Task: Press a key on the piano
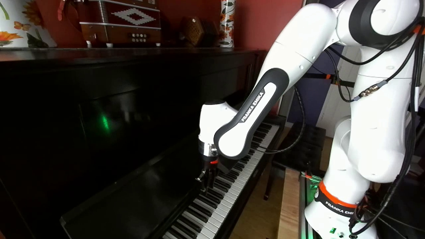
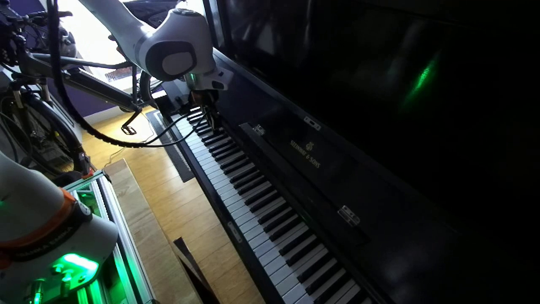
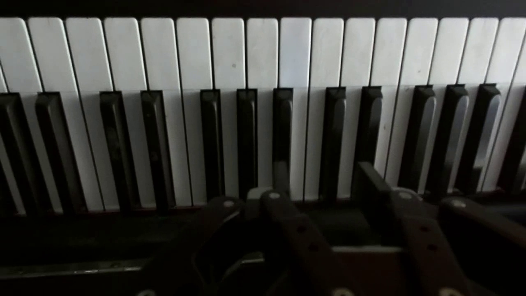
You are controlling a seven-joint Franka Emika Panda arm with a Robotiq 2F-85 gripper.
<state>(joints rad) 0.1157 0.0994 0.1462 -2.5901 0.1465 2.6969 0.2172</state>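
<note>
The glossy black piano (image 1: 113, 119) stands along the left in an exterior view; its dark front (image 2: 379, 105) also shows in an exterior view. Its long row of white and black keys (image 1: 229, 194) lies exposed, and the keys (image 3: 230, 53) span the wrist view. My gripper (image 1: 208, 186) points down over the rear part of the keys, close to the fallboard. It also shows in an exterior view (image 2: 214, 122), toward the far end of the keyboard. In the wrist view the gripper (image 3: 326, 176) has its fingers apart with nothing between them, near black keys. I cannot tell whether a fingertip touches a key.
The piano's raised fallboard (image 2: 310, 156) rises right behind the keys. A black bench (image 1: 300, 146) and a wooden tabletop (image 1: 289, 202) stand beside the piano. An accordion (image 1: 121, 23) sits on top. A cable (image 2: 114, 142) hangs from the arm. A bicycle (image 2: 93, 84) stands behind.
</note>
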